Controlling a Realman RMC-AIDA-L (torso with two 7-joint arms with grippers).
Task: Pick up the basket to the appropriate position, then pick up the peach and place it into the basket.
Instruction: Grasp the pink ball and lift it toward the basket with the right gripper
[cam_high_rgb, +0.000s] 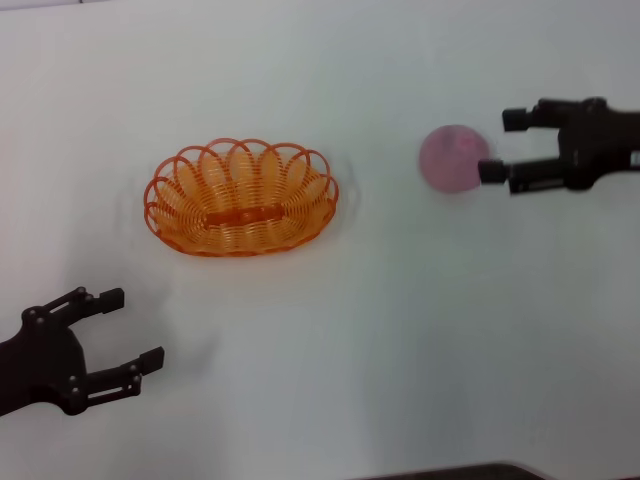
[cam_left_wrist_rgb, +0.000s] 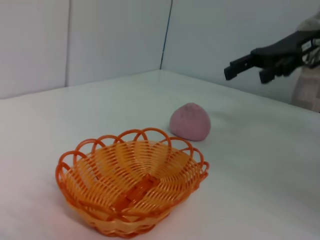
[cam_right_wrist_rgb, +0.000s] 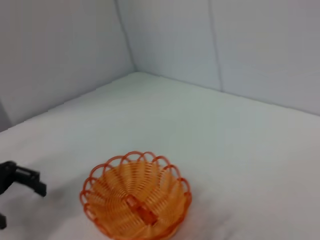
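Observation:
The orange wire basket (cam_high_rgb: 240, 205) sits empty on the white table, left of centre. The pale pink peach (cam_high_rgb: 453, 158) rests on the table to its right, apart from it. My right gripper (cam_high_rgb: 501, 146) is open and empty just right of the peach; in the left wrist view the right gripper (cam_left_wrist_rgb: 246, 74) hangs well above the table, beyond the peach (cam_left_wrist_rgb: 190, 121) and basket (cam_left_wrist_rgb: 132, 185). My left gripper (cam_high_rgb: 132, 328) is open and empty near the front left, short of the basket. The right wrist view shows the basket (cam_right_wrist_rgb: 137, 200) and the left gripper (cam_right_wrist_rgb: 20, 185); the peach is out of that view.
The white table (cam_high_rgb: 400, 330) carries only the basket and the peach. Pale walls meet in a corner (cam_left_wrist_rgb: 165, 45) behind the table. A dark edge (cam_high_rgb: 450, 472) shows at the table's front.

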